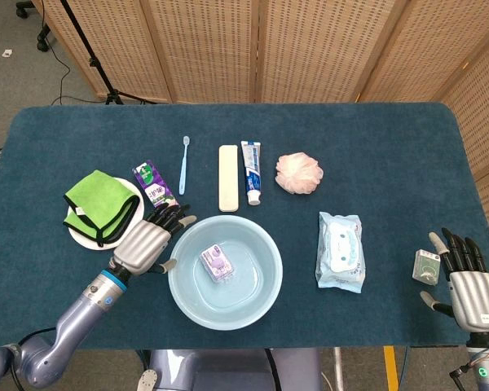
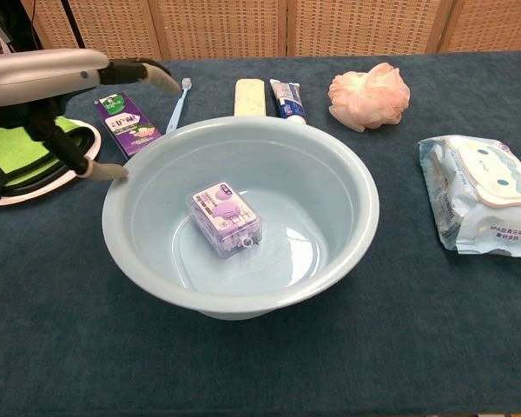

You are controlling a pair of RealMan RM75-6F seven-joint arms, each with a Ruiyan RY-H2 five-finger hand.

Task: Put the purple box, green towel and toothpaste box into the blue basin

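Observation:
The purple box [image 1: 217, 263] [image 2: 225, 219] lies flat on the bottom of the blue basin [image 1: 187, 285] [image 2: 330, 261]. My left hand [image 1: 149, 242] [image 2: 48, 82] hovers just left of the basin's rim, open and holding nothing. The green towel [image 1: 99, 206] [image 2: 17, 148] sits folded on a white plate at the left. The purple and green toothpaste box [image 1: 154, 190] [image 2: 123, 123] lies between the towel and the basin. My right hand [image 1: 466, 281] hovers open at the table's near right corner.
Behind the basin lie a blue toothbrush [image 1: 183, 164], a cream case [image 1: 228, 177], a toothpaste tube [image 1: 252, 171] and a pink bath puff [image 1: 299, 173]. A wipes pack [image 1: 341, 251] lies right of the basin. A small packet [image 1: 426, 265] sits by my right hand.

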